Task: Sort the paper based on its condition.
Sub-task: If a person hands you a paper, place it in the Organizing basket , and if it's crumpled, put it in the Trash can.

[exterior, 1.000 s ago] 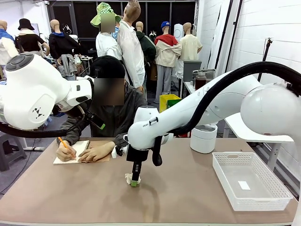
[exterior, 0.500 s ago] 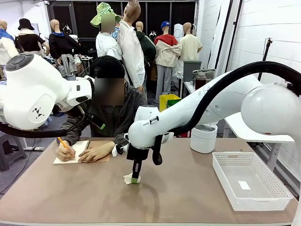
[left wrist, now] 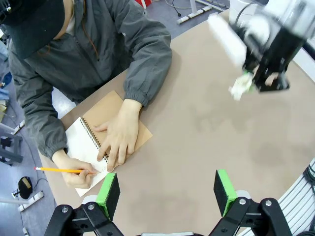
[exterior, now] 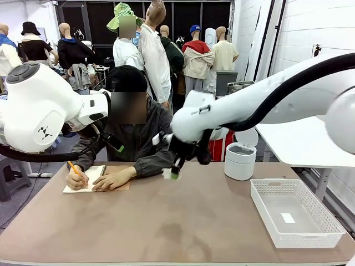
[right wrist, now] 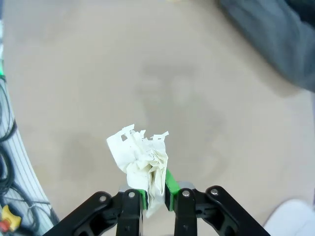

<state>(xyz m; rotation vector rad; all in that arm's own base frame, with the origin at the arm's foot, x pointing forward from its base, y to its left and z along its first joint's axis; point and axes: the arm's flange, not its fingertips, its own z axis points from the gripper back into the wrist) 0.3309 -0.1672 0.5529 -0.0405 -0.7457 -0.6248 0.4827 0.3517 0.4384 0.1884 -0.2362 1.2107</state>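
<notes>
Table point(exterior: 166, 221): person sits behind the far edge.
Notebook point(exterior: 95, 173): on the table, far left, in front of the person.
Person's hand point(exterior: 113, 180): flat on the notebook's right part.
Bin point(exterior: 239, 162): at the table's far edge, right of centre, behind the basket.
Basket point(exterior: 266, 213): on the table, right side; a slip point(exterior: 288, 218) lies in it.
Right gripper point(exterior: 175, 174): above the table, between notebook and bin, clamped on the paper point(exterior: 167, 173), which is off the surface.
Left gripper point(left wrist: 167, 189): above the table, jaws apart, notebook beyond it.

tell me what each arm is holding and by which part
Right jaws pinch the crumpled paper by one end; left jaws stand open, empty.
</notes>
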